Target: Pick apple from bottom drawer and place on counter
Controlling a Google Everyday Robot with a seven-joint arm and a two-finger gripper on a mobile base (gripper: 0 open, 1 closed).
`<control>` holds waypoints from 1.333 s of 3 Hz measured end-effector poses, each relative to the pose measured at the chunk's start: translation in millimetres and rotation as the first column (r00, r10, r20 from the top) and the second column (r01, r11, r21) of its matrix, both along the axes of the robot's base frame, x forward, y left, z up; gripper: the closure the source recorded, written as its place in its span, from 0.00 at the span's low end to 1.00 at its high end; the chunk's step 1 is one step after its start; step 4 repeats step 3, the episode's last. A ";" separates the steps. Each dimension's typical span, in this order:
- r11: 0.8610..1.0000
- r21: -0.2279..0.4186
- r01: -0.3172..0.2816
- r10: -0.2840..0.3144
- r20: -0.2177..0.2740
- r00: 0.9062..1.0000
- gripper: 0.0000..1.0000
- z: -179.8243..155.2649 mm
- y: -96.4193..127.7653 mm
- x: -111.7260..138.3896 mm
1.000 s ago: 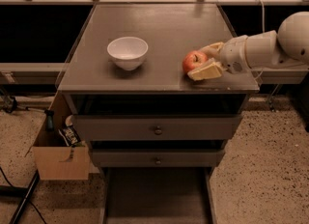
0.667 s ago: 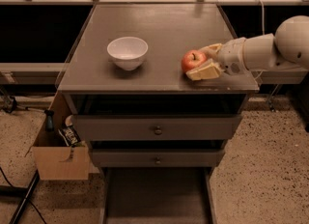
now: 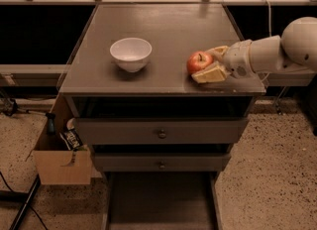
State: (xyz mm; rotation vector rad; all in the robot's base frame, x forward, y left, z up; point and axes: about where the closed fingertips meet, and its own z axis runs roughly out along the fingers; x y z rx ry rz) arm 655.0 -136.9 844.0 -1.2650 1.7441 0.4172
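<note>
The small red apple (image 3: 197, 61) sits at the right front of the grey-brown counter (image 3: 163, 26), touching its surface. My gripper (image 3: 205, 65) reaches in from the right on a white arm and is opening around the apple, with one pale finger (image 3: 210, 74) in front of it and the other behind it. The bottom drawer (image 3: 161, 201) is pulled out below the cabinet, and its dark floor shows nothing on it.
A white bowl (image 3: 131, 53) stands on the counter's left middle. Two upper drawers with round knobs (image 3: 161, 134) are closed. A cardboard box (image 3: 62, 162) with clutter stands on the floor left of the cabinet. A rail runs behind the counter.
The gripper has opened partway around the apple. Nothing else has moved.
</note>
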 end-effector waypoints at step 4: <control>1.000 0.000 0.000 0.000 0.000 1.000 0.00 0.0 0.1 0.0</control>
